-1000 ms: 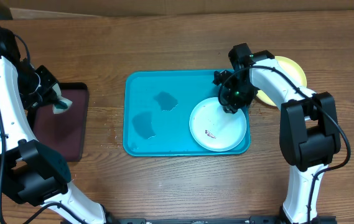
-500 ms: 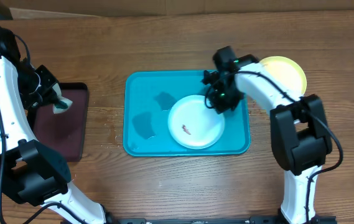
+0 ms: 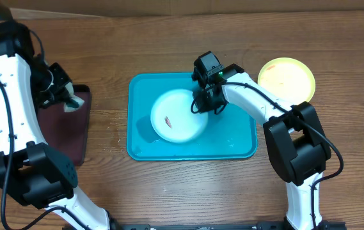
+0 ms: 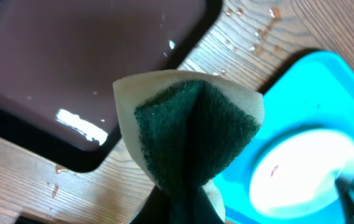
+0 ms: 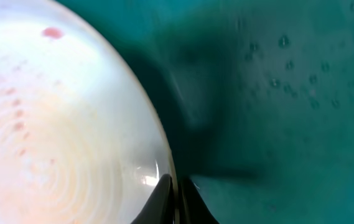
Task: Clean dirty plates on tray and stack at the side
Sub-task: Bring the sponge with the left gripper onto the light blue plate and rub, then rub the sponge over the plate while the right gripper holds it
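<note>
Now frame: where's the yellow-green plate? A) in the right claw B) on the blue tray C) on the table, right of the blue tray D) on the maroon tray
C: the yellow-green plate lies on the table past the blue tray's right edge; the right claw pinches the white plate.

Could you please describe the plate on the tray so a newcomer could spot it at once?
Find the turquoise tray on the table. The plate lies left of its centre, its right rim pinched by the right gripper. It is white with a small red-brown smear, unlike the yellow-green plate beside the tray.
</note>
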Tool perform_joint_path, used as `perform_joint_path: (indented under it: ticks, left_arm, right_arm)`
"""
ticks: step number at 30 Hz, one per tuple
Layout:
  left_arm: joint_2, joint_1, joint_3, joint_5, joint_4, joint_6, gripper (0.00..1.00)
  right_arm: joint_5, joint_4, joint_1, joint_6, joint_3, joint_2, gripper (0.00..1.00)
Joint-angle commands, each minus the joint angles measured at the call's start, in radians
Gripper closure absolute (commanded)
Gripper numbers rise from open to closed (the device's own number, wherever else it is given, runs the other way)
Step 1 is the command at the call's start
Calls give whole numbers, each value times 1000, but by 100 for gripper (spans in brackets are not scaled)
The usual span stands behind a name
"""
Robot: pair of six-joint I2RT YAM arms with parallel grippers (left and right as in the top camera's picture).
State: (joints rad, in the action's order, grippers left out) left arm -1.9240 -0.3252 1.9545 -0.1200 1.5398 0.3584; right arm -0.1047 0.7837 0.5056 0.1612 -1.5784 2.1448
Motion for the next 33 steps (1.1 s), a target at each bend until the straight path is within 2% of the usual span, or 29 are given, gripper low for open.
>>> perform_joint_path:
  ticks: [1, 10, 16, 20, 27, 31, 33]
  left_arm:
    - [21, 39, -2, -11, -1, -26, 96]
    - [20, 196, -32, -38, -52, -49, 96]
    - [20, 324, -192, -109, -235, -63, 96]
    - [20, 417, -278, -227, -356, -183, 96]
    - [19, 548, -355, -199, -502, -140, 96]
    - [15, 557, -409, -132, -553, -38, 96]
    - [14, 545, -438, -133, -577, -26, 96]
  right_arm:
    - [-82, -64, 4, 281, -5, 11, 96]
    - [-64, -127, 12, 311, 8, 11, 96]
    - [-54, -134, 12, 277, 49, 13, 96]
    - [-75, -160, 19, 277, 90, 13, 96]
    - [-80, -211, 47, 277, 102, 13, 96]
    - [-80, -211, 50, 277, 102, 13, 96]
    - [-80, -207, 50, 277, 102, 13, 96]
